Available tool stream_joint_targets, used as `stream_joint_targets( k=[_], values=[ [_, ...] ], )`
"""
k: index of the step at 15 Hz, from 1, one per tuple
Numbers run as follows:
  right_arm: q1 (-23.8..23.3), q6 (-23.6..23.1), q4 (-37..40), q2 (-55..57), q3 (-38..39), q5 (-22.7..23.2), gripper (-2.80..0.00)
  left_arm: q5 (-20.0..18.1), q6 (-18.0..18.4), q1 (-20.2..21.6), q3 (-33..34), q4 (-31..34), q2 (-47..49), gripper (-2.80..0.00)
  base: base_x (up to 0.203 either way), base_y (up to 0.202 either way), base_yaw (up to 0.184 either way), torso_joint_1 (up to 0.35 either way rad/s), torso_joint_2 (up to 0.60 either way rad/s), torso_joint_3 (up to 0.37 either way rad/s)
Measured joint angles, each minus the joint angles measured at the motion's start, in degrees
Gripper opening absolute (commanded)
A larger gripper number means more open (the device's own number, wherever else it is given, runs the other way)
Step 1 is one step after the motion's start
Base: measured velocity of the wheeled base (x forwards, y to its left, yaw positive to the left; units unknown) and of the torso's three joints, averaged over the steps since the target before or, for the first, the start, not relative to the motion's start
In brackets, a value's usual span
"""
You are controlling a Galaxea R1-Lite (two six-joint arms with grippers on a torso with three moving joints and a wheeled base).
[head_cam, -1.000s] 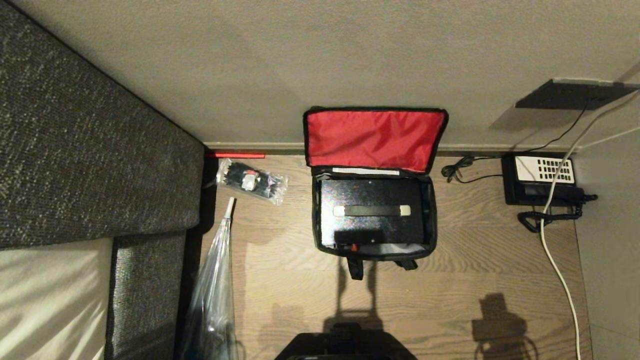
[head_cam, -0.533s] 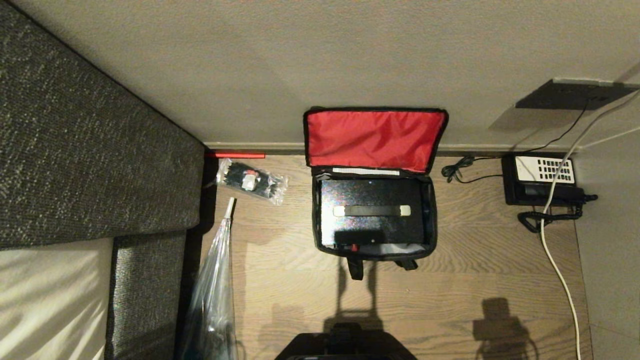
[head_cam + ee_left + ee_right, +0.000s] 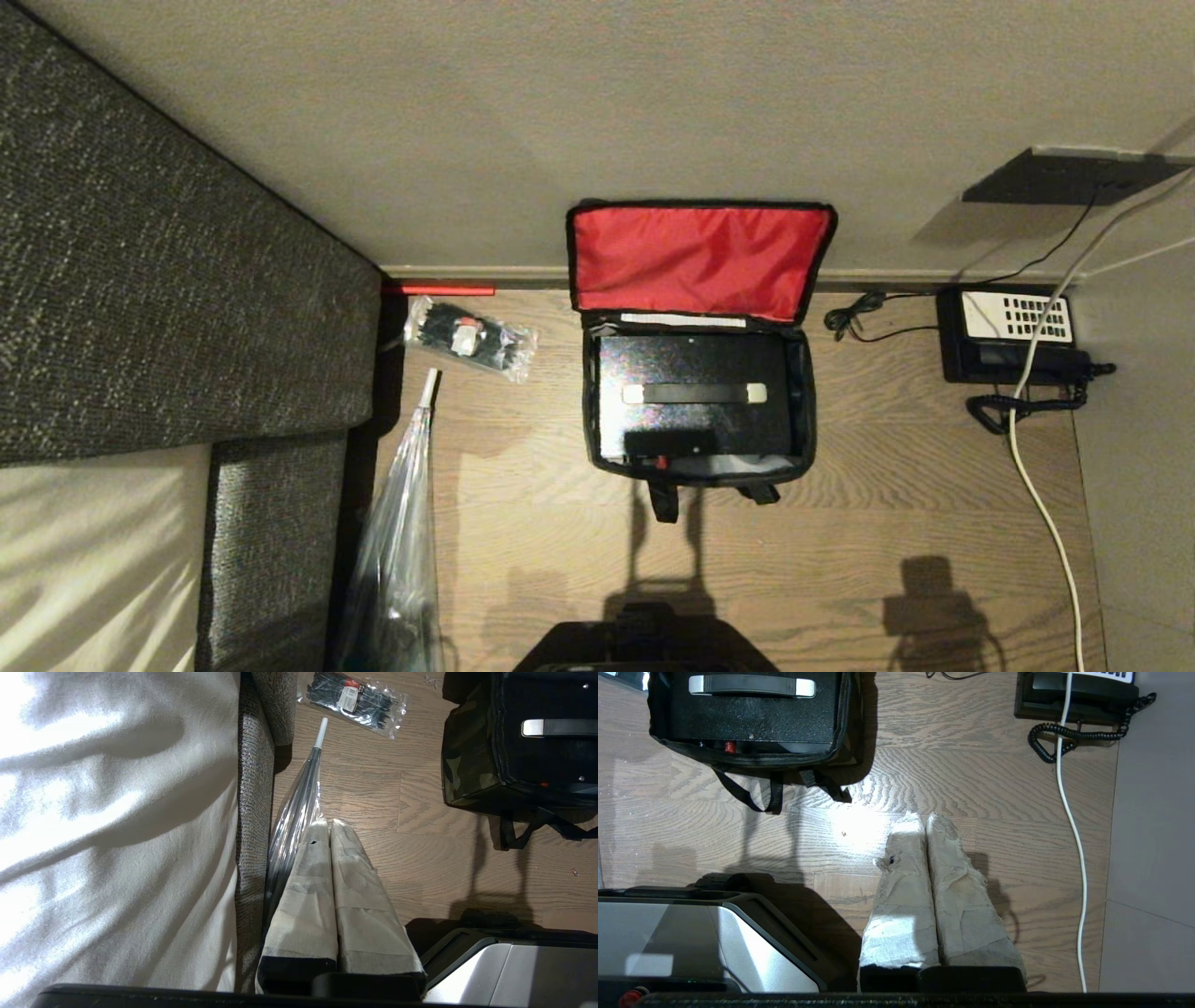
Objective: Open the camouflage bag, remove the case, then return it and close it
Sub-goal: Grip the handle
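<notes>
Nothing has moved. Boxy fabric bag (image 3: 698,341) gapes, red lid up; flat speckled case (image 3: 695,397) inside. Wrist views alone show both taped grippers, left (image 3: 330,823) and right (image 3: 926,817), pressed together.

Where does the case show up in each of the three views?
Head view: case at centre, lying inside the open bag.
Left wrist view: case at the upper right, cut by the edge.
Right wrist view: case at the upper left.
Shared landmark: its silver-ended handle, seen in all three.

left gripper (image 3: 330,823): fingers pressed together, empty, over the floor | right gripper (image 3: 926,817): fingers together, empty, over the floor
</notes>
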Motion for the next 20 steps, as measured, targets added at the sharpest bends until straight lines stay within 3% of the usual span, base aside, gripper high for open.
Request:
stream_joint_targets(
  k=[20],
  values=[
    [0.0, -0.02, -0.07, 0.11, 0.02, -0.02, -2.8, 0.0, 0.06, 0.0, 0.0, 0.07, 0.0, -2.8, -0.014, 0.0, 0.0, 0.0, 0.0, 0.0]
  ],
)
